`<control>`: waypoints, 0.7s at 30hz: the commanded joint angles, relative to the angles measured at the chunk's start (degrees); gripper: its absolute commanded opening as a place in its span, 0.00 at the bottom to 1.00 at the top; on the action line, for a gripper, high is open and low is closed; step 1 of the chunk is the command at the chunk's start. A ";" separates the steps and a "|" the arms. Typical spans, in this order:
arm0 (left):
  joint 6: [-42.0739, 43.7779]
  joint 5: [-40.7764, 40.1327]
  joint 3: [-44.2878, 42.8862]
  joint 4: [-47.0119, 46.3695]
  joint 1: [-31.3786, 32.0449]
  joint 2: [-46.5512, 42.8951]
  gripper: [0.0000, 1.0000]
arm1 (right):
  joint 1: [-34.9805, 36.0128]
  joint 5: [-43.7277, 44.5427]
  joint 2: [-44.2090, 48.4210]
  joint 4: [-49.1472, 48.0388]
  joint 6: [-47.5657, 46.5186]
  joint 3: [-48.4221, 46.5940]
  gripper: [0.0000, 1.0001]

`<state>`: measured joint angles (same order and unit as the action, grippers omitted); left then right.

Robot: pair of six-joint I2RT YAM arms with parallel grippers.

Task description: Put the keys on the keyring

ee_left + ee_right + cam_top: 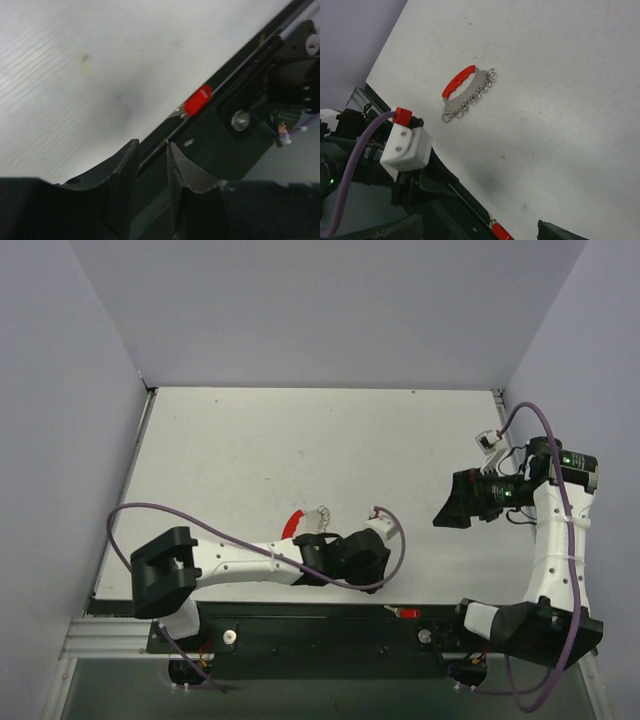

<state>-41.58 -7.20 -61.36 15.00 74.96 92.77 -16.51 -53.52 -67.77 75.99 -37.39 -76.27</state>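
The keyring point(459, 81) is a thin red arc lying flat on the white table, also visible as the keyring point(292, 523) in the top view. The keys point(470, 101) are a small red piece with a silver end on the black rail, the same keys point(320, 515) in the top view. My left gripper point(152, 150) hovers over the table's near edge, right of the keyring, with its fingers point(125, 165) slightly apart and nothing between them. My right gripper point(452, 508) stands wide open and empty, well to the right of the keyring.
The keys lie on the black rail point(300, 615) at the table's near edge, the same keys in the right wrist view. The left arm's purple cable point(200, 523) loops over the table beside the keyring. Grey walls enclose the table point(320, 440).
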 commanded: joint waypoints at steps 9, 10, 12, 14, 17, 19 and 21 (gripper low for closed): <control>15.92 18.18 -27.57 1.33 3.97 26.39 0.00 | -14.42 -1.77 -10.54 5.66 -0.40 -9.68 0.99; 16.53 18.88 -30.71 3.87 3.97 27.71 0.00 | -14.77 -1.94 -10.80 5.66 -0.75 -10.12 0.99; 18.55 20.64 -33.19 5.64 4.05 30.97 0.00 | -15.30 -2.03 -10.98 5.66 -1.46 -10.56 0.99; 19.95 23.27 -34.78 5.56 4.05 33.07 0.00 | -16.35 -2.64 -11.33 5.66 -2.25 -11.09 0.99; 21.45 24.25 -37.50 6.78 4.41 35.36 0.00 | -18.02 -3.35 -11.51 6.01 -3.13 -11.62 1.00; 22.24 23.11 -39.17 8.89 4.93 36.86 0.00 | -18.64 -4.05 -11.60 6.45 -4.44 -11.71 1.00; 22.86 22.15 -42.16 11.17 4.94 39.41 0.00 | -19.34 -4.40 -11.51 7.16 -5.50 -11.80 1.00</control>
<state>-22.37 13.96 -96.97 22.00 79.37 129.16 -34.52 -54.94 -79.07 75.07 -39.38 -86.17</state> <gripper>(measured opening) 0.022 0.999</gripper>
